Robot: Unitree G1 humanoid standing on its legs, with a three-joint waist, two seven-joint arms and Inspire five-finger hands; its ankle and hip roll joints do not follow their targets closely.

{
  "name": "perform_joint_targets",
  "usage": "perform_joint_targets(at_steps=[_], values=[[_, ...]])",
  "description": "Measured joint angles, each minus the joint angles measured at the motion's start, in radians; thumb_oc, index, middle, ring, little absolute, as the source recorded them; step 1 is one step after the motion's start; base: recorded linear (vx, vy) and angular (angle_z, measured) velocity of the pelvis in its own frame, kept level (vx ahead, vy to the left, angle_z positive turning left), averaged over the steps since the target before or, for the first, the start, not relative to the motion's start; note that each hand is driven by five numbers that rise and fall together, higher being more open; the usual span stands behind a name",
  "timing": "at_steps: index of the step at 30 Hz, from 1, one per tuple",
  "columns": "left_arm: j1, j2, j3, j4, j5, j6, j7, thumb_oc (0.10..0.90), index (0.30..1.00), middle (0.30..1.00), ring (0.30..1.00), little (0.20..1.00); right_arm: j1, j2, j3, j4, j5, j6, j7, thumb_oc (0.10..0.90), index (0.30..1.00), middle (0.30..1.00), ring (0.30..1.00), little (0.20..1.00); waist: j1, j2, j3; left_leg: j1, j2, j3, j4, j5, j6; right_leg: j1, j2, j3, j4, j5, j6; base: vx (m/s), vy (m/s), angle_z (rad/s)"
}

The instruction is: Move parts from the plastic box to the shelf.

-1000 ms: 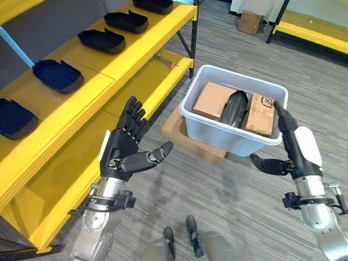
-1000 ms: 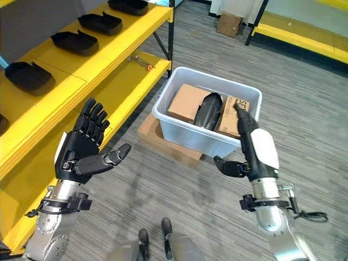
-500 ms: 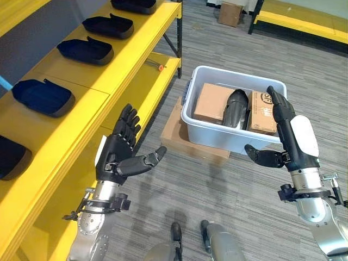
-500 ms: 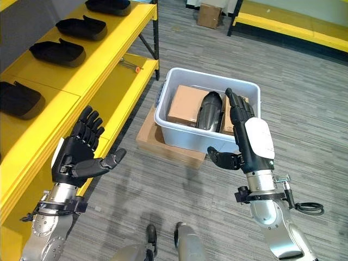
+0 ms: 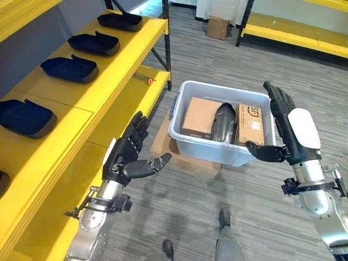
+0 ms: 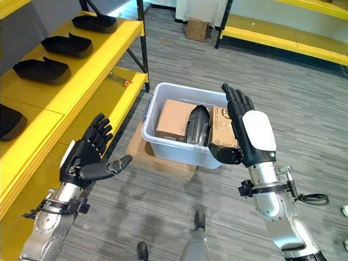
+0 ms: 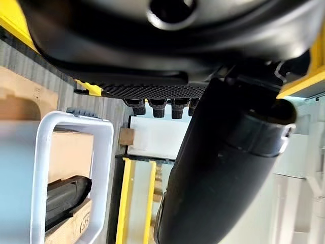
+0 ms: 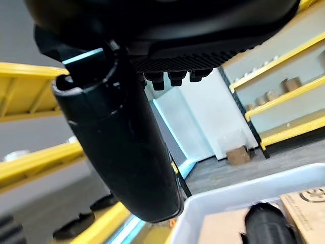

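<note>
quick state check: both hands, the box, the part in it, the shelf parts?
left hand: open, fingers straight, holding nothing.
right hand: open, raised beside the plastic box, holding nothing.
plastic box: lidless, sitting on flat cardboard.
black part: in the box, wedged between two cardboard boxes.
shelf parts: lying in a row on the yellow shelf.

Both hands, the left hand and the right hand, are dark, with black fingers. A white plate covers the right hand's back behind the fingers. Silver-grey arms join at ringed metal wrists.
</note>
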Motion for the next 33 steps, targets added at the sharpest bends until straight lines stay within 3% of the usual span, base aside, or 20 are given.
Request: perform_joint_targets(at_steps=[2,3,7,9,16,24,33], values=[[0.017,-0.007,-0.014,-0.015,0.001,0.004,0.004,0.9,1.0,1.0,1.0,1.0,-0.009,-0.023,-0.003,0.005,0.0,0.013,0.011,0.9,1.0,1.0,1.0,1.0,-0.027,0.055,0.0,-0.015,0.068,-0.009,-0.004,0.004,-0.015,-0.015,0.066,-0.013,0.029,-0.024,-0.04,0.14,-0.256,-0.09],[0.015,-0.009,-0.018,-0.017,0.001,0.007,0.001,0.9,1.0,1.0,1.0,1.0,-0.01,-0.048,-0.003,0.014,0.0,0.019,0.018,0.9,1.0,1.0,1.0,1.0,-0.033,0.068,-0.001,-0.005,0.093,-0.006,-0.016,0.014,-0.023,-0.014,0.092,-0.013,0.035,-0.035,-0.053,0.12,-0.22,-0.01],[-0.002,-0.011,-0.018,-0.023,-0.001,0.008,-0.034,0.9,1.0,1.0,1.0,1.0,-0.001,-0.123,-0.063,0.027,-0.005,0.021,0.028,0.9,1.0,1.0,1.0,1.0,-0.089,0.078,0.0,0.002,0.153,-0.026,-0.038,0.028,-0.047,-0.004,0.148,-0.03,0.039,-0.054,-0.078,0.13,-0.169,0.05],[-0.006,-0.011,-0.018,-0.023,-0.002,0.009,-0.045,0.9,1.0,1.0,1.0,1.0,-0.006,-0.131,-0.079,0.027,-0.006,0.02,0.029,0.9,1.0,1.0,1.0,1.0,-0.103,0.079,0.0,0.005,0.162,-0.031,-0.047,0.036,-0.061,-0.004,0.155,-0.03,0.042,-0.063,-0.073,0.12,-0.126,0.04],[-0.019,-0.01,-0.02,-0.023,-0.012,0.008,-0.055,0.9,1.0,1.0,1.0,1.0,-0.039,-0.154,-0.068,0.026,-0.022,0.017,0.022,0.9,1.0,1.0,1.0,1.0,-0.105,0.105,0.0,-0.023,0.161,-0.031,-0.047,0.033,-0.055,-0.08,0.151,-0.009,0.135,-0.102,-0.084,0.09,-0.07,-0.02],[-0.062,-0.01,-0.058,-0.023,0.0,0.008,-0.049,0.9,1.0,1.0,1.0,1.0,-0.078,-0.112,-0.07,0.032,-0.04,0.041,-0.118,0.9,1.0,1.0,1.0,1.0,-0.123,0.157,0.002,-0.046,0.165,-0.024,-0.045,0.049,-0.063,-0.138,0.154,-0.006,0.206,-0.128,-0.095,0.04,-0.034,0.0],[-0.205,-0.012,-0.061,-0.025,-0.001,0.007,-0.04,0.9,1.0,1.0,1.0,1.0,-0.121,-0.115,-0.063,0.033,-0.087,-0.05,-0.111,0.9,1.0,1.0,1.0,1.0,-0.134,0.161,0.003,-0.057,0.149,-0.024,-0.01,0.029,-0.046,-0.211,0.136,0.012,0.375,-0.225,-0.091,0.04,-0.173,0.01]])
